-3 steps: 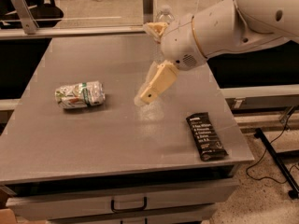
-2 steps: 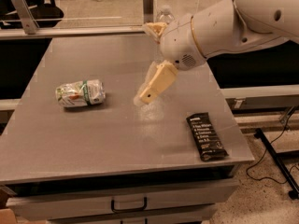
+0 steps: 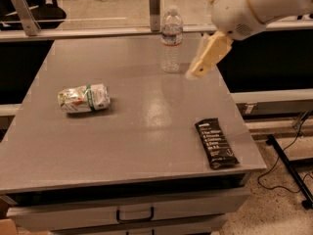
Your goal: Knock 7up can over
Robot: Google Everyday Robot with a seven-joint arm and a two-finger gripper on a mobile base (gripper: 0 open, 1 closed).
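The 7up can (image 3: 83,98) lies on its side on the left part of the grey table (image 3: 146,116). It is white-silver with green lines and a red spot. My gripper (image 3: 199,66) is cream-coloured and hangs from the white arm at the upper right. It is above the table's far right part, just right of the clear water bottle (image 3: 171,40). The gripper is far from the can and holds nothing that I can see.
The water bottle stands upright at the back middle of the table. A black snack bar (image 3: 216,143) lies near the front right corner. A drawer front (image 3: 134,212) sits below the table's front edge. Cables lie on the floor at the right (image 3: 288,160).
The arm and gripper have moved right and towards the back of the table, uncovering the water bottle. The can lies on its side as before.
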